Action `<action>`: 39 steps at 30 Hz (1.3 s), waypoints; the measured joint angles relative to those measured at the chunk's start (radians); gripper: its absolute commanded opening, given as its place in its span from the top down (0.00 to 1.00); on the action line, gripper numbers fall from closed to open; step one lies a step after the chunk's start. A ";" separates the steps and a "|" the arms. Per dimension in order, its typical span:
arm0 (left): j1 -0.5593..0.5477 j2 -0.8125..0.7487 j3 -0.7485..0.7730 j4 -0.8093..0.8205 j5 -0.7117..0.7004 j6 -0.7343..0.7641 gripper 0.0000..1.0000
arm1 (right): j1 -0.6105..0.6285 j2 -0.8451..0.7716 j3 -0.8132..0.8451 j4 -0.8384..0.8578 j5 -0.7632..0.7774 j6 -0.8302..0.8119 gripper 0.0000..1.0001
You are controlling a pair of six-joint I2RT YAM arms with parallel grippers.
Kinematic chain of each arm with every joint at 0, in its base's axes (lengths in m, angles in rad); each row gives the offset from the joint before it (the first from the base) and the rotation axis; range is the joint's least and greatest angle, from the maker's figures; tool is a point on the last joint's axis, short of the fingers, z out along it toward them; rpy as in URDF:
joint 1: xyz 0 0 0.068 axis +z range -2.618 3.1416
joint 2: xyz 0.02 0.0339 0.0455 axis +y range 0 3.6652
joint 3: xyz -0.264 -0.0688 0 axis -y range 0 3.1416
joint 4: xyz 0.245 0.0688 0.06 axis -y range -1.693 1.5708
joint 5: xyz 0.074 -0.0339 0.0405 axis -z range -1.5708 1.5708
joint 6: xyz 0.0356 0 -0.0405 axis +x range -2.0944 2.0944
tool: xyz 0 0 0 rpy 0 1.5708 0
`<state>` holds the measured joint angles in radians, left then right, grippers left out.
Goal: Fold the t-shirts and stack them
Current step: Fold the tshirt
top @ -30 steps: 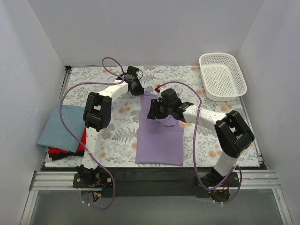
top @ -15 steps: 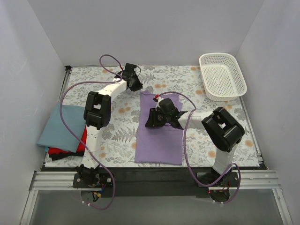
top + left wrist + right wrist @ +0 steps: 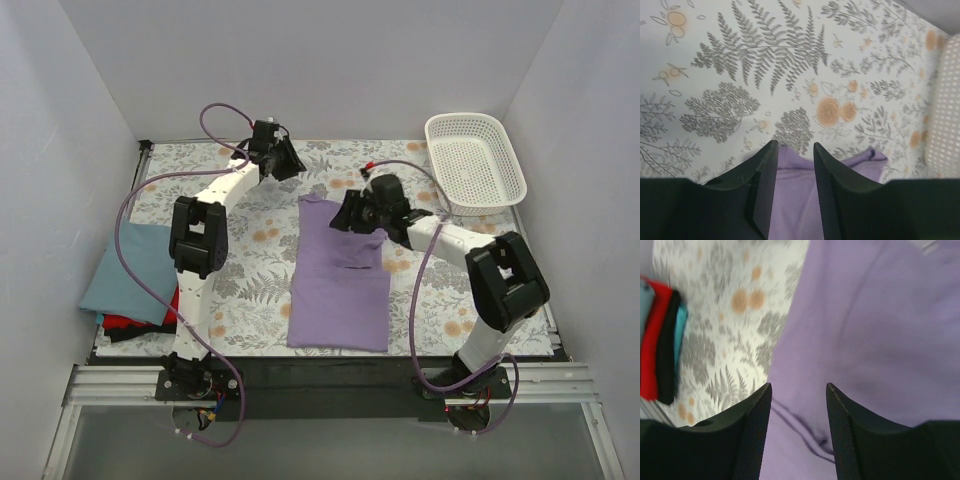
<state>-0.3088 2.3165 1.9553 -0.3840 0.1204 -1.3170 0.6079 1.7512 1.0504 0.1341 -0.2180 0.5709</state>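
I see the lilac-purple t-shirt (image 3: 338, 285) lying flat in the middle of the desk, on the floral cover (image 3: 250, 270), as a long narrow shape running from the near edge towards the far side. My left end effector (image 3: 290, 163) hangs over the cover just beyond the shirt's far left corner; its fingers stand slightly apart with nothing between them. My right end effector (image 3: 347, 215) hovers above the far right part of the shirt, with its fingers wider apart and also gripping nothing. Well off to the left sits the pile of folded shirts: the blue-grey one (image 3: 125, 265) on top, red (image 3: 125, 322) and black (image 3: 135, 335) showing beneath. The white basket (image 3: 475, 160) stands at the far right corner.
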 measured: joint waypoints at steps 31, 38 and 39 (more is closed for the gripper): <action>-0.290 -0.161 -0.360 0.078 0.311 -0.067 0.83 | -0.404 0.146 0.059 -0.130 0.026 -0.024 0.57; -0.314 -0.161 -0.401 0.079 0.315 -0.068 0.84 | -0.405 0.165 0.066 -0.107 0.020 -0.009 0.75; -0.317 -0.161 -0.408 0.079 0.316 -0.068 0.85 | -0.405 0.166 0.066 -0.107 0.021 -0.006 0.77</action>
<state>-0.6262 2.1551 1.5471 -0.3054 0.4362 -1.3846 0.2031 1.9167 1.1168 0.0273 -0.1970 0.5648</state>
